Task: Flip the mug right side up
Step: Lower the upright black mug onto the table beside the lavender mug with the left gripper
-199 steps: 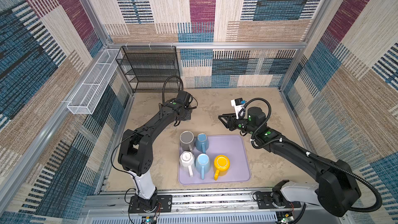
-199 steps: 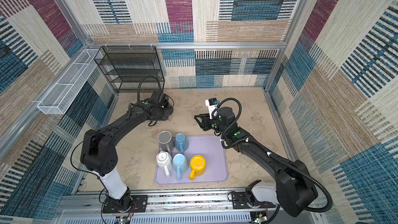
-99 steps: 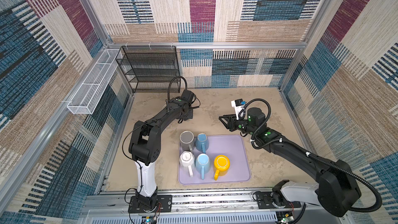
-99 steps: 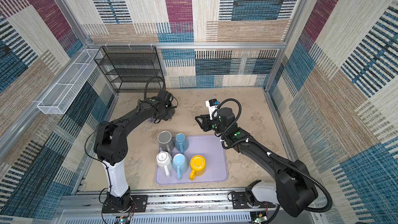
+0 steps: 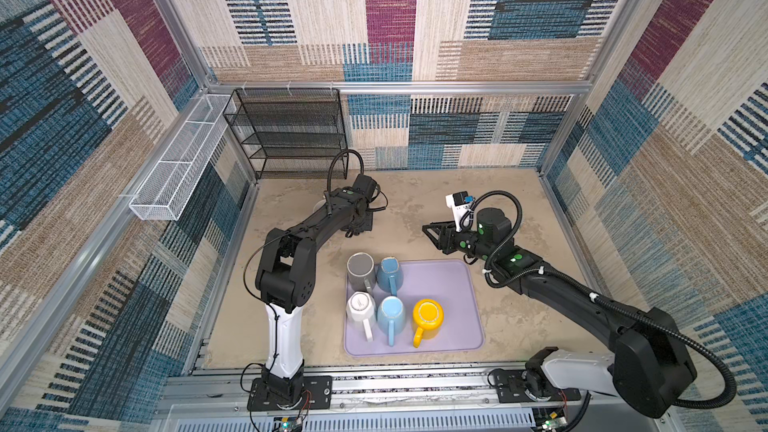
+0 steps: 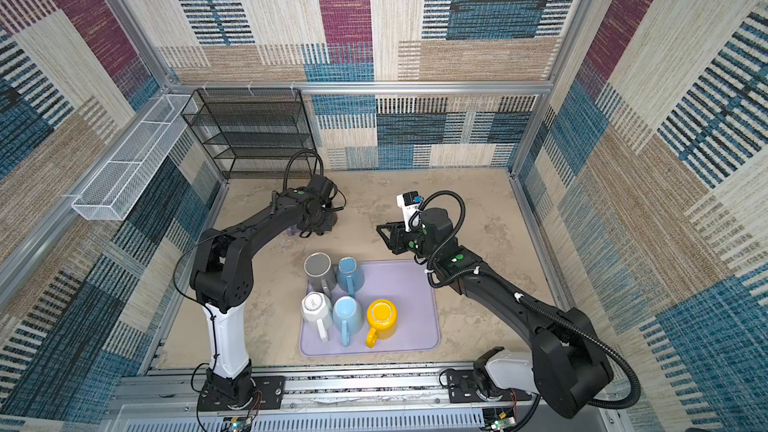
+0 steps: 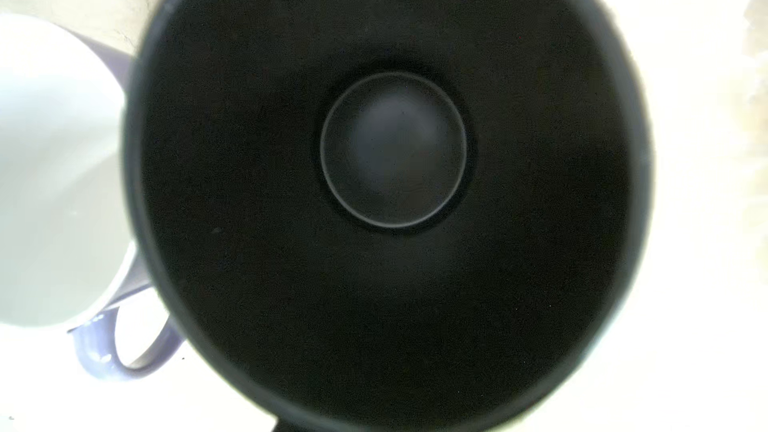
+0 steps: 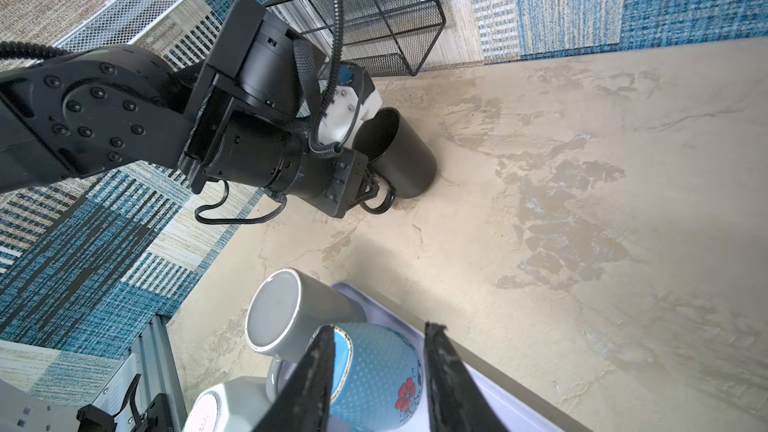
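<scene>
The mug (image 8: pixel 399 151) sits on the table (image 8: pixel 582 201) at the tip of the left claw (image 8: pixel 374 193), a second mug (image 7: pixel 50 160) just beside it. The loaded tray (image 5: pixel 449 284) lies just ahead of the right claw (image 5: pixel 432 235).

Surface: mottled beige tabletop (image 5: pixel 415 209) | centre front: lavender tray (image 5: pixel 453 284) lying flat | back left corner: black wire rack (image 5: pixel 291 135) standing against the wall | before the rack: black mug (image 8: pixel 409 155) standing mouth up; purple mug (image 7: pixel 54 168), white inside, just beside it

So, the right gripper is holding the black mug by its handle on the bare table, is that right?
Not quite: the left gripper is holding the black mug by its handle on the bare table, as the right wrist view shows; the right gripper is open and empty.
</scene>
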